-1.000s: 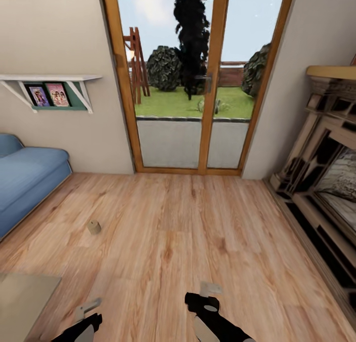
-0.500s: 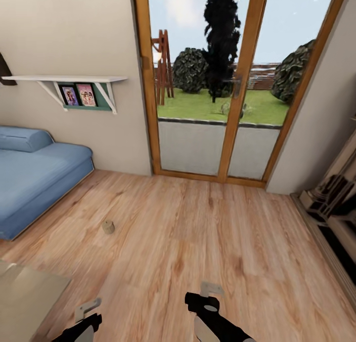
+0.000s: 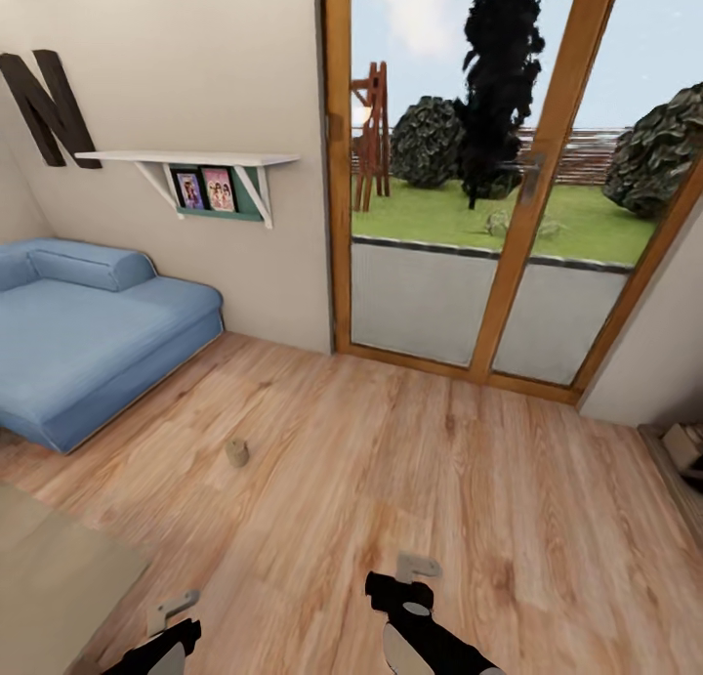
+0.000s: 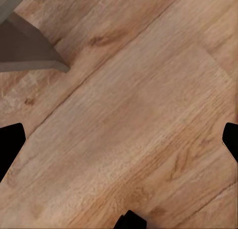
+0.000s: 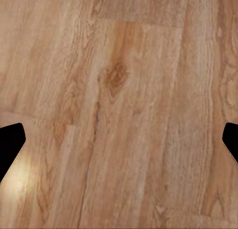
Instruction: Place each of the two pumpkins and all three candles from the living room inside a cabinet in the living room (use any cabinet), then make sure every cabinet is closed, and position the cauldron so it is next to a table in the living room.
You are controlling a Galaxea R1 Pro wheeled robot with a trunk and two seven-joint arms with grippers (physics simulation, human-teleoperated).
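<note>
A: Status?

B: 1 candle (image 3: 236, 452) upright on the wood floor (image 3: 420, 480), near the blue sofa (image 3: 88, 348), ahead and to my left. My left gripper (image 3: 172, 609) and right gripper (image 3: 418, 566) hang low, both spread wide, holding nothing.

A: Approach?

B: I roll closer, square up on it, lower the left gripper straight down and close across its sides.

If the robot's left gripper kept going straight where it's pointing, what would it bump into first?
Probably just the wooden floor. The left gripper is open, looks straight at bare planks, and nothing sits between its fingertips. A grey table corner lies off to one side of that line.
</note>
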